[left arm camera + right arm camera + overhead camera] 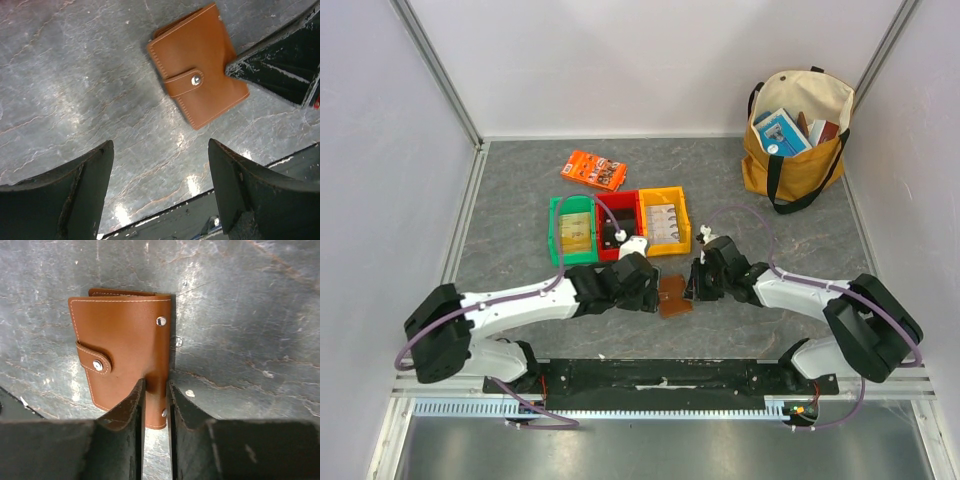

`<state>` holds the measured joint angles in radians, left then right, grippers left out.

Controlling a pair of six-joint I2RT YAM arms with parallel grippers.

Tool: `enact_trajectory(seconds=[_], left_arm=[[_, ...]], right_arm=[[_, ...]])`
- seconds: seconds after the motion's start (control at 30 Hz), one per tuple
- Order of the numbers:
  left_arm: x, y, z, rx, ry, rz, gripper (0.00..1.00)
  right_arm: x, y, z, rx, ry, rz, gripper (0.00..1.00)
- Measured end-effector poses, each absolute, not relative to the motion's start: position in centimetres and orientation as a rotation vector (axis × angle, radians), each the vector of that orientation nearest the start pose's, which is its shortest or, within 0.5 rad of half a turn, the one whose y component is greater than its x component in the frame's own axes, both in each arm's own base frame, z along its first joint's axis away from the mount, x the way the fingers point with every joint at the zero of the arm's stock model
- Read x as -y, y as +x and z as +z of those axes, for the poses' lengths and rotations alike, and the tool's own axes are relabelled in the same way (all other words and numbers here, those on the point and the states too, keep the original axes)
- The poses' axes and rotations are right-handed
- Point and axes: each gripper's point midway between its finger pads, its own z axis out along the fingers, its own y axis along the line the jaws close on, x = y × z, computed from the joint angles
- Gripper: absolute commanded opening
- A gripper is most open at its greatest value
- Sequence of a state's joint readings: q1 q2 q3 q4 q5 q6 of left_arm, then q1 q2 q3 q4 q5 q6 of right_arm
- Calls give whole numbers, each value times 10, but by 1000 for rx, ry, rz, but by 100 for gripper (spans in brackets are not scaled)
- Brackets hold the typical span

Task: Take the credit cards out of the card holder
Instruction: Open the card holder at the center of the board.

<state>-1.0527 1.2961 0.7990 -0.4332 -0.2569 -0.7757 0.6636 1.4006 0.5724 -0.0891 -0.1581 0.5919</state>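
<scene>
The card holder is a brown leather wallet, closed with its strap snapped, lying on the grey table between the two arms. My right gripper is shut on the card holder, pinching its riveted spine edge. My left gripper is open and empty, hovering just left of the card holder without touching it. In the top view the left gripper and the right gripper flank the wallet. The right gripper's black fingers show in the left wrist view. The credit cards are hidden.
Green, red and yellow bins stand in a row behind the grippers. An orange printed box lies farther back. A yellow tote bag with books stands at the back right. White walls enclose the table.
</scene>
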Motion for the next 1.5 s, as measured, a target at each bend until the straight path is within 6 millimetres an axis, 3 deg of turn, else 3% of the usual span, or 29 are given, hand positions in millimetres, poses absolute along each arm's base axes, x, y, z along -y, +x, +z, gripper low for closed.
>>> enact_trajectory(seconds=[0.1,0.2,0.5,0.83,0.9,1.0,1.1,1.37,1.5], left_arm=[[280,176,79,-2519,252,-426,80],[292,181,77,-2514,264,-395,76],[316,199,65,-2513,277,-281,65],[315,201,29,-2565,325,-104,57],[315,202,30,-2560,325,-94,49],[317,204,30,-2559,331,-83,46],[318,204,30,-2561,337,-73,31],[317,206,31,-2546,343,-51,3],[311,204,35,-2530,335,-53,2]], right_arm=[[-232,208,18,-2603,-148,733,7],[-234,206,19,-2589,-125,764,2],[-239,203,19,-2554,-70,822,0],[-245,203,18,-2539,-65,849,0],[-245,203,18,-2538,-64,851,0],[-245,203,17,-2536,-62,854,0],[-245,203,17,-2535,-62,854,0],[-245,203,17,-2535,-61,854,0],[-246,203,18,-2532,-60,857,0]])
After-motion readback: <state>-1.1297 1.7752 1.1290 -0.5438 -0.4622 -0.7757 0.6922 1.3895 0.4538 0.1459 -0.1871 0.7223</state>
